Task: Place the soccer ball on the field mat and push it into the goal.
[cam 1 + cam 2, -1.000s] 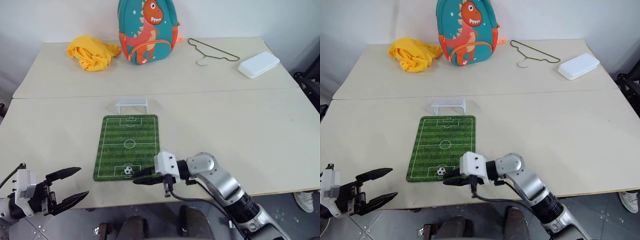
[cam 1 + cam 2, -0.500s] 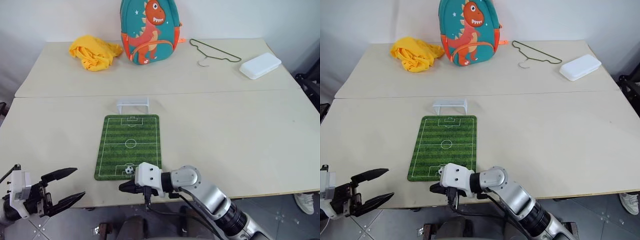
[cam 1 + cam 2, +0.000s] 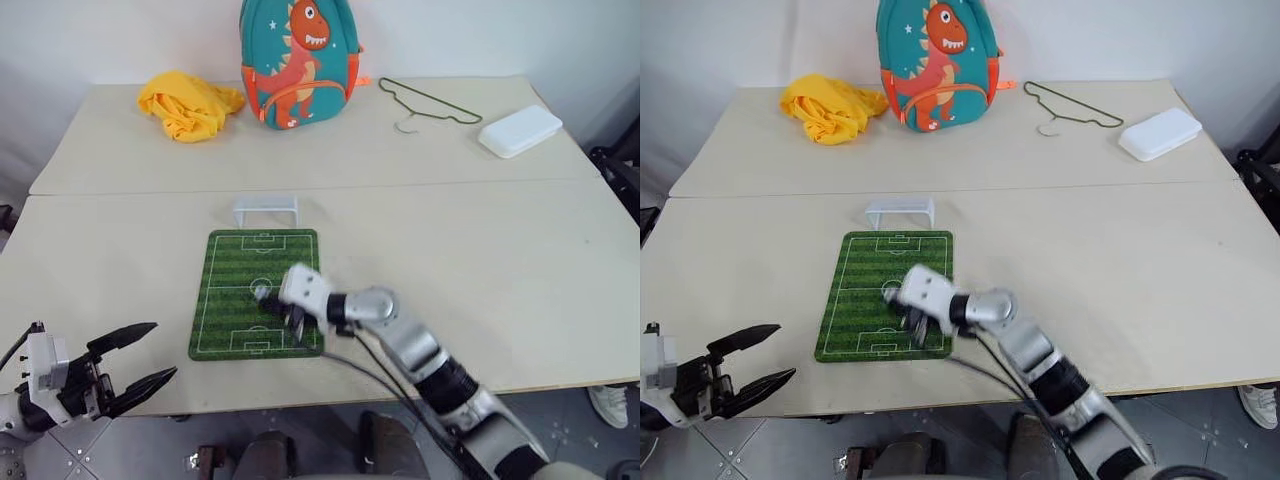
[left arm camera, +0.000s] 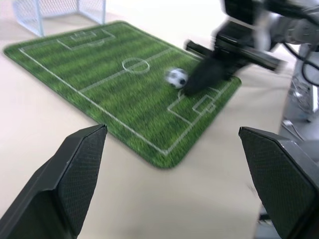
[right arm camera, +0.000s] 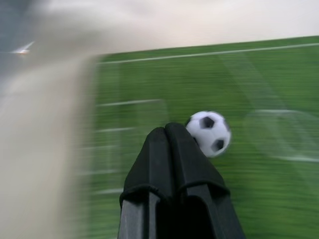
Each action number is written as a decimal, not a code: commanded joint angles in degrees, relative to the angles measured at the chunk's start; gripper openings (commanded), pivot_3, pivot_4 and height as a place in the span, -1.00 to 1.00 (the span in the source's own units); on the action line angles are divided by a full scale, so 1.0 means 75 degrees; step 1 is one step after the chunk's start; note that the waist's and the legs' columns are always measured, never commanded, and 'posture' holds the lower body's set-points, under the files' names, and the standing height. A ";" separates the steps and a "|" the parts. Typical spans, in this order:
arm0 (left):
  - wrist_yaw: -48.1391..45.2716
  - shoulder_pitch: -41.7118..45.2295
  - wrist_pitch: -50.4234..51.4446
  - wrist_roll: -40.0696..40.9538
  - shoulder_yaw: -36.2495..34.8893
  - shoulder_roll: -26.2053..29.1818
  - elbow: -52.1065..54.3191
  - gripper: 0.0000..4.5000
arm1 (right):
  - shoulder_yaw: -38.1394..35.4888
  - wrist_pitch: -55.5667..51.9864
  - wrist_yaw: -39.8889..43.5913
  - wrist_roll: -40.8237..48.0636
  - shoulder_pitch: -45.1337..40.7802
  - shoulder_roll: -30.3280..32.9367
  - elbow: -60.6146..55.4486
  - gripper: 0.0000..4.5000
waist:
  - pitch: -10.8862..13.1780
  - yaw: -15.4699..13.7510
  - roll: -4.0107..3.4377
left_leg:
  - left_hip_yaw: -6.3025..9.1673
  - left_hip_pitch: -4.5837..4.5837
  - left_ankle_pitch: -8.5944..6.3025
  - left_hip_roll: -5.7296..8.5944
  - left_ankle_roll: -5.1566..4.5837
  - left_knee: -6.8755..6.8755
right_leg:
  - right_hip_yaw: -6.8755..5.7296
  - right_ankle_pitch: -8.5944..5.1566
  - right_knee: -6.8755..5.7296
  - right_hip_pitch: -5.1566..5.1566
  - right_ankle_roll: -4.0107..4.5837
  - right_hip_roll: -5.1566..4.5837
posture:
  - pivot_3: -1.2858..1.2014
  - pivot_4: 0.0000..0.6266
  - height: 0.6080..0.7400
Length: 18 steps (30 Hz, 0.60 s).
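The field mat lies before the goal. Right gripper, its 2 fingers clenched empty, touches the soccer ball near the centre circle; eye views blur that. Left gripper gapes, well apart.

A pale beige table, made of two tops joined along a seam, carries a flat green striped field mat near its front edge. Just beyond the mat stands a small white plastic goal. Well behind the mat lie a crumpled yellow cloth, a teal dinosaur backpack, a thin green wire hanger and a flat white box.
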<state>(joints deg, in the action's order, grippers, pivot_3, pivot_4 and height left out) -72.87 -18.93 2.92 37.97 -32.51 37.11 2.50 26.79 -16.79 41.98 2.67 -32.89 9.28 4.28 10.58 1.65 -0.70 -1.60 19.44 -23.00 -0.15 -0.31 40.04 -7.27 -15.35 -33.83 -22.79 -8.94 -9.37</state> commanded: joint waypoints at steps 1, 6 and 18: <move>0.0438 0.0192 0.0073 0.0195 0.0004 -0.0178 0.0317 1.00 | -0.0390 0.0135 -0.0323 -0.0052 0.0065 -0.0001 -0.0012 -0.98 | -0.0001 0.0001 0.0001 | 0.0001 -0.0001 0.0000 0.0000 0.0000 -0.0004 | -0.0001 0.0000 0.0001 0.0000 0.0000 0.0000 | 0.03 -0.52 1.00; 0.1454 0.0731 0.0462 0.0323 0.0051 -0.0502 0.0678 1.00 | -0.0805 0.0009 -0.0175 0.0313 0.0755 0.0264 -0.1039 -0.98 | -0.0001 0.0019 0.0002 | 0.0001 0.0000 -0.0002 0.0001 0.0001 -0.0014 | -0.0010 -0.0001 0.0002 -0.0004 0.0001 0.0000 | 0.03 -0.52 1.00; 0.3049 0.1555 0.0435 -0.0935 0.0532 -0.0370 0.0598 1.00 | -0.3307 0.2574 0.2097 0.2258 0.3932 0.2828 -0.2440 -0.98 | -0.0003 -0.0031 0.0010 | -0.0011 -0.0016 -0.0005 0.0003 -0.0006 -0.0008 | -0.0006 0.0001 0.0017 0.0021 -0.0003 0.0000 | 0.03 -0.52 1.00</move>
<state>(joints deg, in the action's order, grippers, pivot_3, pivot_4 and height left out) -51.32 -7.15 6.98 33.24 -28.37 32.88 6.74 6.33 -1.04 54.30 15.93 -5.36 28.39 -13.36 10.56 1.42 -0.63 -1.69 19.31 -23.04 -0.13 -0.36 39.98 -7.31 -15.34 -33.71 -22.64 -8.97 -9.37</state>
